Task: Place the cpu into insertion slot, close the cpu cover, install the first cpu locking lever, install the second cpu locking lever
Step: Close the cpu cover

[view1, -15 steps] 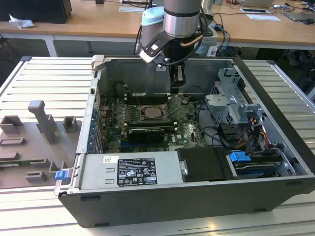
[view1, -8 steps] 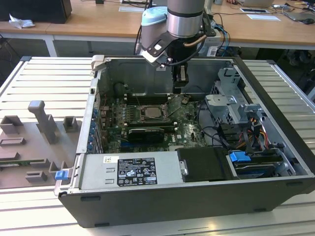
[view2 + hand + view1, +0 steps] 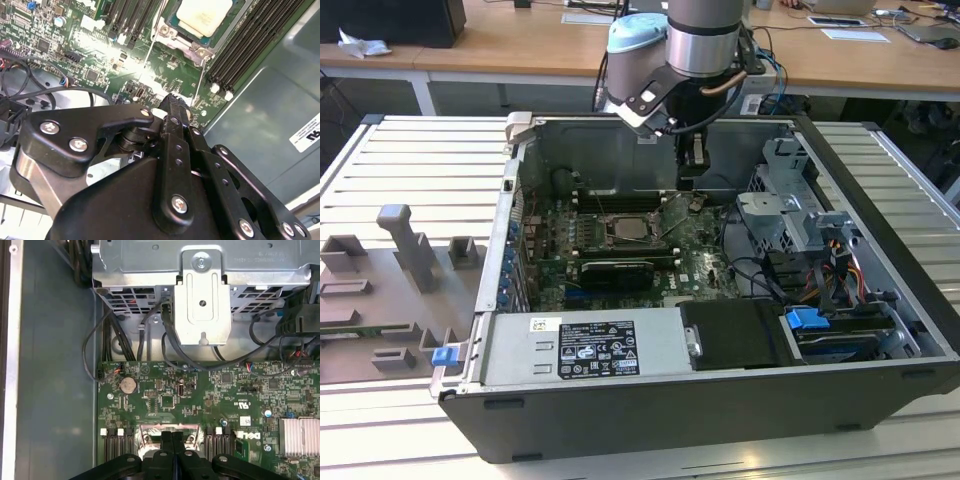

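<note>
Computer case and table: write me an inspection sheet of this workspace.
Surface: slatted metal table bearing an open computer case.
Job's things: cpu lies in the insertion slot; whether the cpu cover is closed cannot be told; two thin wire levers run beside the slot.
Clutter: grey moulded fixtures and a blue clip at the exterior view's left.
Pincer: pincer shut, empty, over the motherboard near the slot.
Cables: black cables loop by the drive cage; coloured wires in the case.
Surroundings: wooden desks behind.
</note>
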